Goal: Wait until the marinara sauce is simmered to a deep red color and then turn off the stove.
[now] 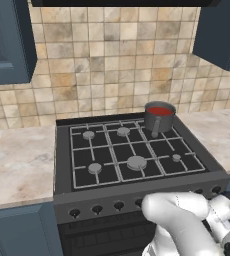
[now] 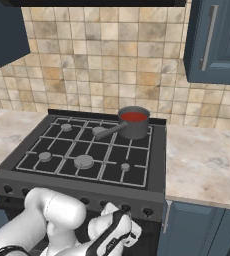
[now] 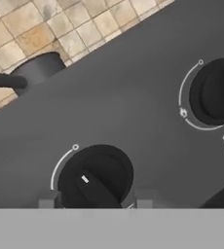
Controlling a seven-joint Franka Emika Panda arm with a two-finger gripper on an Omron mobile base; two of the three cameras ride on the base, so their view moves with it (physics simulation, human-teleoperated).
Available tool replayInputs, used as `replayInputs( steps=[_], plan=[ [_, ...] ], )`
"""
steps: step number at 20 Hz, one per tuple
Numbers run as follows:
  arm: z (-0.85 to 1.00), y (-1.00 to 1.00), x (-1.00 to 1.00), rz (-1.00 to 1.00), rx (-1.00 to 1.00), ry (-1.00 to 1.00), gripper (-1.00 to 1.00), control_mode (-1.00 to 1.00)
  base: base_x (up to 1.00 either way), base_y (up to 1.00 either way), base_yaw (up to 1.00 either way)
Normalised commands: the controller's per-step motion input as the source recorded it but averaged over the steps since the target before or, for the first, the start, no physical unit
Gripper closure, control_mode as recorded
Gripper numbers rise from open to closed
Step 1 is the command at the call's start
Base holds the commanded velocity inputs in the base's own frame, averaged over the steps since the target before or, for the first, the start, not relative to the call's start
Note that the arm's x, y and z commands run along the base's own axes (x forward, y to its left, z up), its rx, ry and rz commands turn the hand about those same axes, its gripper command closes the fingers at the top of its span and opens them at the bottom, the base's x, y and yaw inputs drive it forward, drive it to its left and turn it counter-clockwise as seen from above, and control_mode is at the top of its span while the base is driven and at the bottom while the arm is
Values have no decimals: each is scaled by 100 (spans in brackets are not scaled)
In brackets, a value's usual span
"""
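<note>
The marinara sauce (image 1: 159, 110) (image 2: 133, 117) is a red round surface in a small grey saucepan (image 1: 158, 120) (image 2: 135, 128) on the stove's (image 1: 62, 165) (image 2: 159, 165) back right burner. In the hand view the saucepan (image 3: 38, 70) shows from below at the upper left. My gripper (image 3: 96, 199) is low at the stove's front panel, open around a black knob (image 3: 95, 176). A grey fingertip (image 3: 48, 200) sits on each side of that knob. The knob's white mark points up and left. My arm hides the hand in the left base view.
A second black knob (image 3: 216, 92) sits to the upper right in the hand view. More knobs (image 1: 97, 209) line the panel. Marble counters (image 1: 17, 165) (image 2: 202, 165) flank the stove. Blue cabinets (image 2: 214, 40) hang above, and a tiled wall stands behind.
</note>
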Motion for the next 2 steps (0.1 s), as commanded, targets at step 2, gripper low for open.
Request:
replayInputs(
  steps=[2],
  plan=[
    [0,0,0,0,19,-2,100,-100,0,0,0]
  ],
)
